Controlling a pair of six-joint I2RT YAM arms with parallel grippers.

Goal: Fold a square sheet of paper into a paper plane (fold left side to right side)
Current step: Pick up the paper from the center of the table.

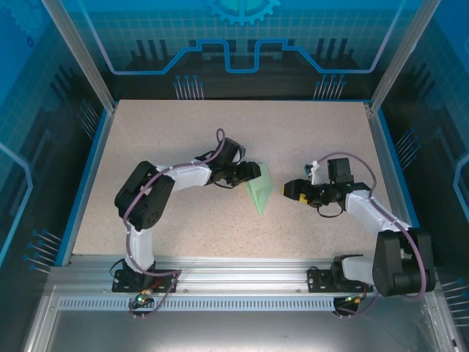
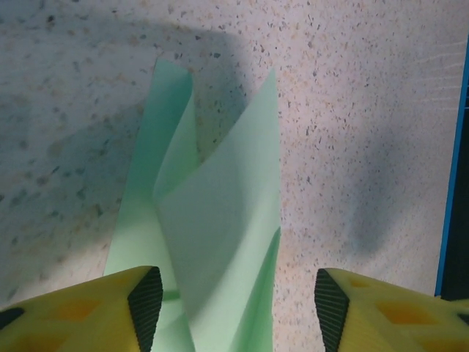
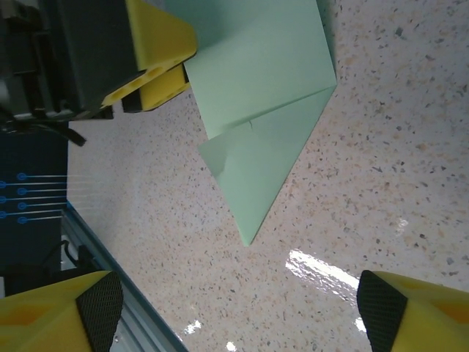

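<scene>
The square sheet of paper (image 1: 261, 193) is pale mint green and folded into a pointed kite outline, its tip towards the near edge. It lies mid-table. One flap (image 2: 220, 220) stands up off the table. My left gripper (image 1: 250, 173) is at the paper's far-left end and is open; the raised fold (image 2: 227, 293) rises between its fingers (image 2: 145, 302), closer to the left one and clear of the right. My right gripper (image 1: 294, 189) hovers to the right of the paper and is open, with bare table between its fingers (image 3: 99, 308). It looks at the paper (image 3: 267, 110) and the left gripper (image 3: 163, 70).
The speckled beige table (image 1: 183, 125) has a blue rim (image 1: 88, 176). An aluminium rail (image 1: 242, 275) runs along the near edge beside the arm bases. Frame posts (image 1: 77, 51) stand at the far corners, and the blue rim (image 2: 453, 183) lies to the right of the left gripper.
</scene>
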